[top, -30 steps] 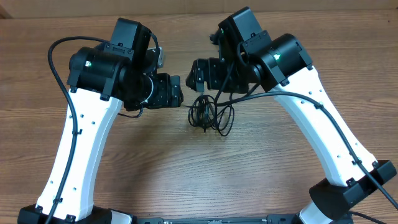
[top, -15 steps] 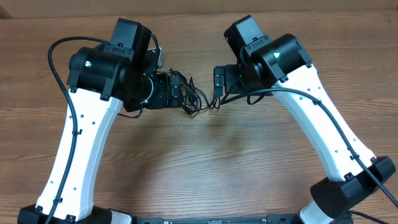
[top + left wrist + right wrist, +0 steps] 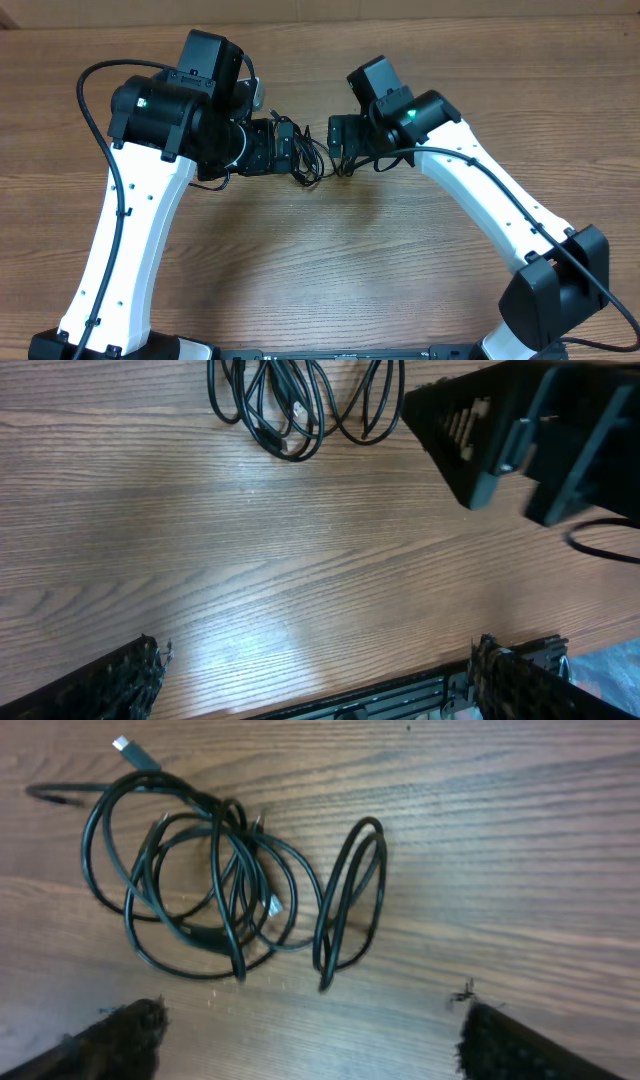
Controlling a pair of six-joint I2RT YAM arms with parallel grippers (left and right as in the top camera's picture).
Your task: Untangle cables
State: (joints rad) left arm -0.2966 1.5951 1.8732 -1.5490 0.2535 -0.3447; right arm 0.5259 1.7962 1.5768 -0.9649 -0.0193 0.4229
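One camera hangs above the table (image 3: 320, 290) and looks straight down from well back, taking in the left arm (image 3: 125, 240) and the right arm (image 3: 490, 200). The two wrist cameras ride over the wood, the left higher than the right, each looking out between its own jaws. All three views share the cables (image 3: 312, 160).

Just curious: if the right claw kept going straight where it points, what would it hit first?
Most likely the cables on the table, ahead of the open right gripper, though depth is unclear.
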